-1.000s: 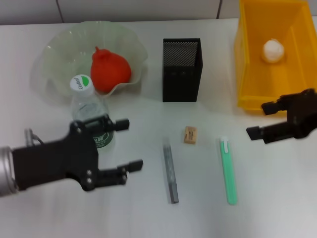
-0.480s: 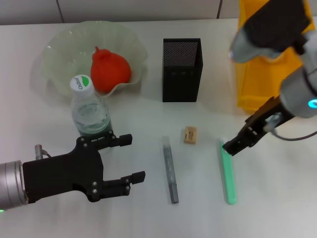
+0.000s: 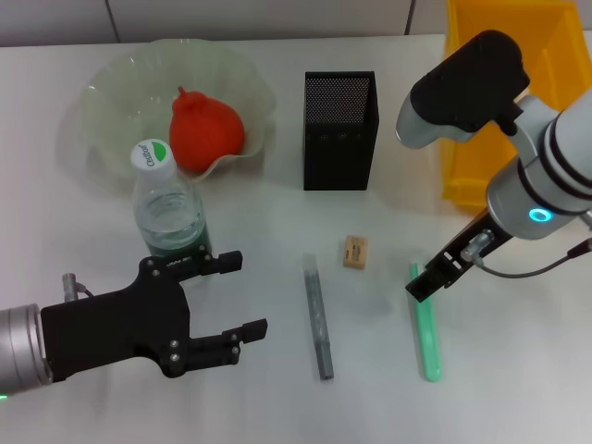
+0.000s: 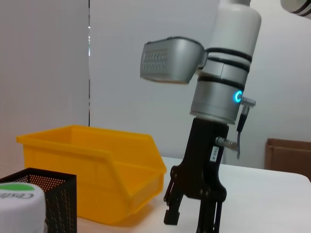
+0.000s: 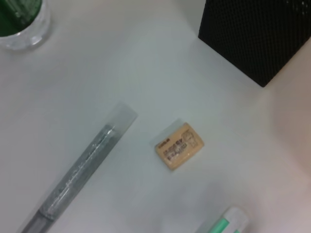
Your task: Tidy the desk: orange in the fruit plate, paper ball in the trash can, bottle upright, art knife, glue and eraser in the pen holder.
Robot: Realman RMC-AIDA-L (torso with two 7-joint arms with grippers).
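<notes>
The orange (image 3: 205, 127) lies in the fruit plate (image 3: 102, 92). In front of the plate the bottle (image 3: 169, 203) stands upright. My left gripper (image 3: 228, 296) is open just in front of it, holding nothing. On the table lie the eraser (image 3: 355, 252), the grey glue stick (image 3: 317, 316) and the green art knife (image 3: 426, 328). My right gripper (image 3: 435, 277) points down, open, over the knife's white far end. The wrist view shows the eraser (image 5: 180, 146), the glue stick (image 5: 77, 177) and the knife's tip (image 5: 227, 223). The pen holder (image 3: 340, 129) stands behind them. My right arm hides the paper ball.
The yellow trash can (image 3: 555, 37) stands at the back right, partly behind my right arm. The left wrist view shows the trash can (image 4: 92, 170), the pen holder (image 4: 48, 194), the bottle cap (image 4: 19, 206) and the right gripper (image 4: 189, 218) hanging fingers down.
My right arm swung in from beside the trash can and turned its fingers down over the knife's far end. The left gripper came down a little.
</notes>
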